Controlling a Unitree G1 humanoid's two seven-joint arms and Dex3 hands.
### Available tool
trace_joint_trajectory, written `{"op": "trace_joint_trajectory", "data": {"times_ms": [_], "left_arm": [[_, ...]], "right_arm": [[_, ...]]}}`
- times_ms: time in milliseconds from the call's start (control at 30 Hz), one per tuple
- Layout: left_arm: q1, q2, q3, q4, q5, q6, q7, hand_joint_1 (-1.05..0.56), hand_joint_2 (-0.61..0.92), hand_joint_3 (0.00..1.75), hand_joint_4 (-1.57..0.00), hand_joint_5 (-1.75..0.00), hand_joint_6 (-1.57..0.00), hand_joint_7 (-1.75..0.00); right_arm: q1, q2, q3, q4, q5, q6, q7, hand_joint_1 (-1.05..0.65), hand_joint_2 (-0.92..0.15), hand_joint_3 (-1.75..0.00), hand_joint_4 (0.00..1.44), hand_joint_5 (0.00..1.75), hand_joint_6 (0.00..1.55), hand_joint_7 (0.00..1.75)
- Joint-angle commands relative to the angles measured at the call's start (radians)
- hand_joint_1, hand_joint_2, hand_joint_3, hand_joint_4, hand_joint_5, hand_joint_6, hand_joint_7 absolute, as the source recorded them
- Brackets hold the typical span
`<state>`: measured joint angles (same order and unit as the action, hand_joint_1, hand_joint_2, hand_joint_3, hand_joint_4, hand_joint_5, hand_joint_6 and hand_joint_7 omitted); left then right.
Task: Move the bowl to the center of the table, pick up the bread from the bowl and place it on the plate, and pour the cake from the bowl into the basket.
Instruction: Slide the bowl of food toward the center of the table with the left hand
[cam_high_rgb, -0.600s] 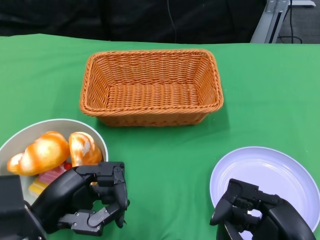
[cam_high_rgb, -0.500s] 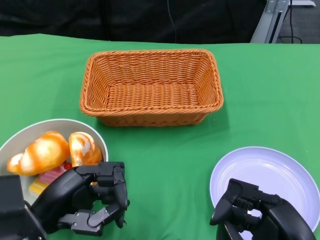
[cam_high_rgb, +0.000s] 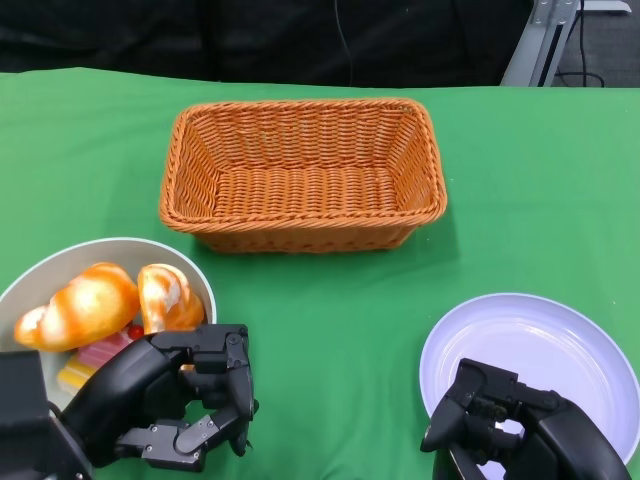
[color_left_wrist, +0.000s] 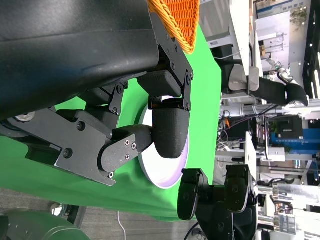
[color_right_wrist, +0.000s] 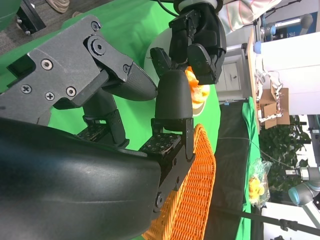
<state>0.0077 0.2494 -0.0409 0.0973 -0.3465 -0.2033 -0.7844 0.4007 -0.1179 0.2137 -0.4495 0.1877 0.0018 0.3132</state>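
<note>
The white bowl (cam_high_rgb: 60, 262) sits at the bench's (cam_high_rgb: 330, 330) near-left edge, just beyond and to the outer side of the left hand (cam_high_rgb: 175, 400), whose fingers (cam_high_rgb: 225, 385) are curled inward around nothing. It holds 2 glazed bread pieces (cam_high_rgb: 100, 300), long axes slanting away from the hand, over a pink-and-yellow cake (cam_high_rgb: 85, 362). The left hand is far nearer; the right hand (cam_high_rgb: 510, 425), fingers curled and holding nothing, hovers over the plate's (cam_high_rgb: 560, 345) near rim. The wicker basket (cam_high_rgb: 303, 172) lies well beyond both. "LENOVO" is readable on a black box in the background.
</note>
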Motion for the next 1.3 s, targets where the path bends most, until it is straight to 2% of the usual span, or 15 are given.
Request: {"op": "trace_joint_trajectory", "data": {"times_ms": [33,367,433,533,600,667,700,733,800,867,900,967,1000,1167,1300], "left_arm": [[-0.007,0.006,0.008,0.006,0.002,-0.014,-0.006,-0.18,0.70,0.86,-0.69,-1.75,-0.67,-1.50],[-0.007,0.006,0.009,0.008,0.003,-0.012,-0.003,-0.18,0.70,0.86,-0.69,-1.75,-0.67,-1.50],[0.012,-0.028,0.029,-0.002,0.009,-0.099,0.027,-0.15,0.68,0.89,-0.72,-1.71,-0.69,-1.48],[0.029,-0.079,0.057,-0.035,0.018,-0.253,0.068,-0.07,0.58,1.09,-0.78,-1.67,-0.74,-1.43],[0.017,-0.080,0.076,-0.060,0.016,-0.277,0.093,-0.07,0.57,1.17,-0.78,-1.68,-0.73,-1.44],[-0.011,-0.067,0.105,-0.076,0.016,-0.259,0.130,-0.10,0.56,1.14,-0.77,-1.66,-0.74,-1.41],[-0.039,-0.066,0.133,-0.055,0.021,-0.266,0.161,-0.11,0.60,1.02,-0.77,-1.57,-0.76,-1.32],[-0.078,-0.064,0.165,-0.005,0.024,-0.292,0.186,-0.14,0.69,0.82,-0.78,-1.45,-0.80,-1.13],[-0.153,-0.061,0.226,0.098,0.019,-0.326,0.232,-0.28,0.87,0.39,-0.85,-1.05,-0.93,-0.57],[-0.201,-0.056,0.265,0.160,0.001,-0.316,0.264,-0.36,0.91,0.25,-0.91,-0.78,-0.98,-0.27],[-0.228,-0.046,0.290,0.197,-0.001,-0.305,0.290,-0.41,0.92,0.20,-0.90,-0.57,-0.96,-0.14],[-0.272,-0.028,0.330,0.267,0.017,-0.299,0.348,-0.46,0.92,0.17,-0.86,-0.28,-0.88,-0.03],[-0.286,-0.023,0.342,0.291,0.028,-0.304,0.368,-0.48,0.92,0.16,-0.83,-0.23,-0.85,-0.02],[-0.385,0.024,0.412,0.484,0.050,-0.291,0.482,-0.55,0.92,0.20,-0.65,-0.06,-0.63,0.00],[-0.430,0.057,0.438,0.593,0.083,-0.271,0.569,-0.57,0.92,0.26,-0.61,-0.03,-0.59,0.00]], "right_arm": [[0.002,-0.002,-0.003,0.004,0.013,-0.013,0.005,-0.09,-0.50,-1.25,0.71,1.68,0.69,1.43],[0.005,-0.005,0.000,-0.008,0.003,0.002,-0.006,-0.08,-0.49,-1.26,0.70,1.69,0.70,1.43],[0.006,-0.003,0.004,-0.013,-0.005,0.010,-0.014,-0.08,-0.49,-1.26,0.70,1.69,0.70,1.43],[0.006,-0.004,0.006,-0.020,-0.011,0.025,-0.024,-0.08,-0.48,-1.26,0.70,1.69,0.69,1.44],[0.002,-0.005,0.004,-0.016,-0.007,0.026,-0.022,-0.09,-0.48,-1.26,0.70,1.69,0.69,1.44],[-0.003,-0.004,0.002,-0.003,0.002,0.014,-0.015,-0.08,-0.48,-1.27,0.69,1.69,0.68,1.44],[-0.005,-0.001,0.002,0.007,0.004,0.001,-0.011,-0.07,-0.49,-1.27,0.69,1.69,0.68,1.43],[-0.007,0.000,0.002,0.016,0.006,-0.011,-0.006,-0.07,-0.49,-1.27,0.69,1.69,0.69,1.43],[-0.010,0.001,0.001,0.026,0.006,-0.019,-0.002,-0.07,-0.51,-1.25,0.69,1.69,0.68,1.43],[-0.010,0.001,0.001,0.030,0.005,-0.020,-0.003,-0.08,-0.51,-1.24,0.70,1.69,0.69,1.43],[-0.012,0.000,0.000,0.033,0.006,-0.020,-0.001,-0.09,-0.51,-1.23,0.70,1.68,0.69,1.42],[-0.012,0.000,0.000,0.034,0.006,-0.019,-0.002,-0.09,-0.51,-1.23,0.70,1.68,0.70,1.42],[-0.011,0.001,0.000,0.033,0.006,-0.018,-0.003,-0.09,-0.51,-1.23,0.70,1.68,0.70,1.42],[-0.013,0.004,0.002,0.042,0.003,-0.028,-0.002,-0.08,-0.50,-1.24,0.69,1.69,0.70,1.42],[-0.019,0.007,0.003,0.052,0.005,-0.036,-0.001,-0.08,-0.50,-1.25,0.70,1.69,0.70,1.42]]}}
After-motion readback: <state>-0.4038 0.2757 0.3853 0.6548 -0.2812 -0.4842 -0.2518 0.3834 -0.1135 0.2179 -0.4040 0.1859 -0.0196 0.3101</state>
